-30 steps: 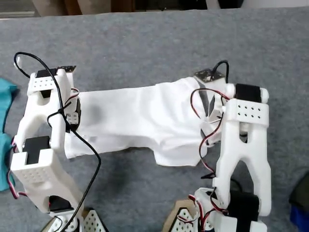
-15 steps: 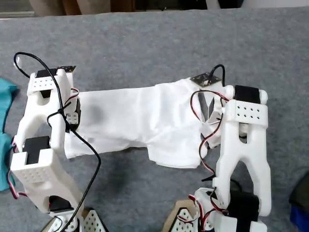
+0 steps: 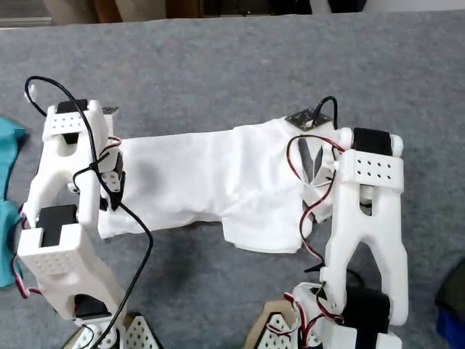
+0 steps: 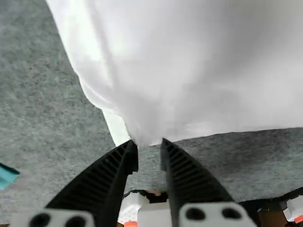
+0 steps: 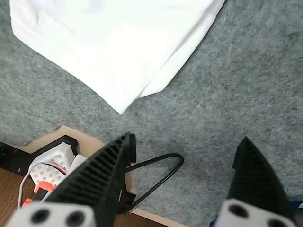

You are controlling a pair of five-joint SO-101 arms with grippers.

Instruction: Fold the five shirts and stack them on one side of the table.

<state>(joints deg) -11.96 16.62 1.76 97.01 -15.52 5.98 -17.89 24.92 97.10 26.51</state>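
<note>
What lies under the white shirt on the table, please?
The white shirt lies on the grey table, which shows around its edges. Whether anything else sits beneath its middle cannot be seen, since the cloth covers it.

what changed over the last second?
The left gripper, opening at the left edge of the white shirt, slid slightly toward the robot's side, and the shirt's near right flap shifted a little. The right gripper opened at the shirt's right end; the teal cloth stayed put.
</note>
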